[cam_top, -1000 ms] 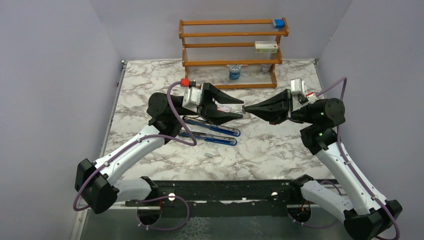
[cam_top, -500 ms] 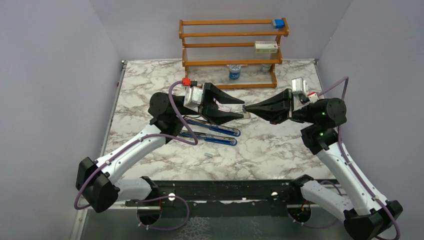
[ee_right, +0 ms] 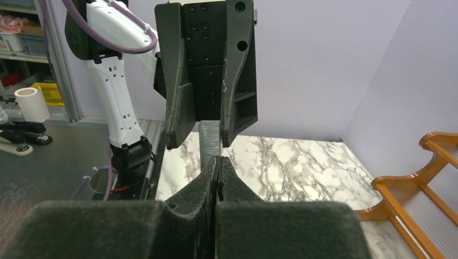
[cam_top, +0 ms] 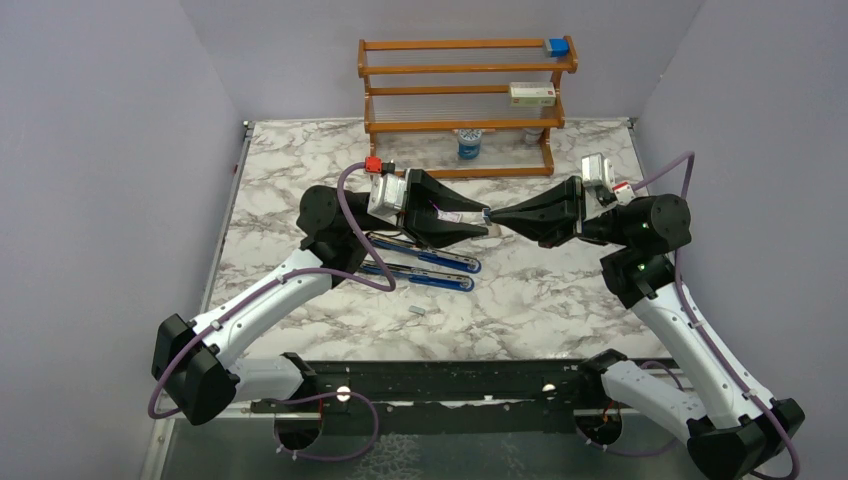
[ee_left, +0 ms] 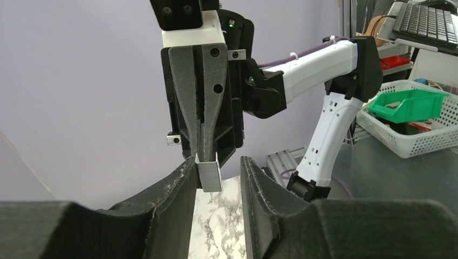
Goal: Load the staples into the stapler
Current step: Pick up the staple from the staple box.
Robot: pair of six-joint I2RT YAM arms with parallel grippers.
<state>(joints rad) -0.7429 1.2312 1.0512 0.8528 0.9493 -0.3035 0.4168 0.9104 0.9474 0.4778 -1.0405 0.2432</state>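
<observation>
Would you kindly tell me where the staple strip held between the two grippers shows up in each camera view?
Top external: the staple strip is near the picture's centre, above the table.
Left wrist: centre, pinched by the right gripper, between the open fingers of the left gripper.
Right wrist: centre, just above its own shut fingertips.
Shared landmark: the marble tabletop.
</observation>
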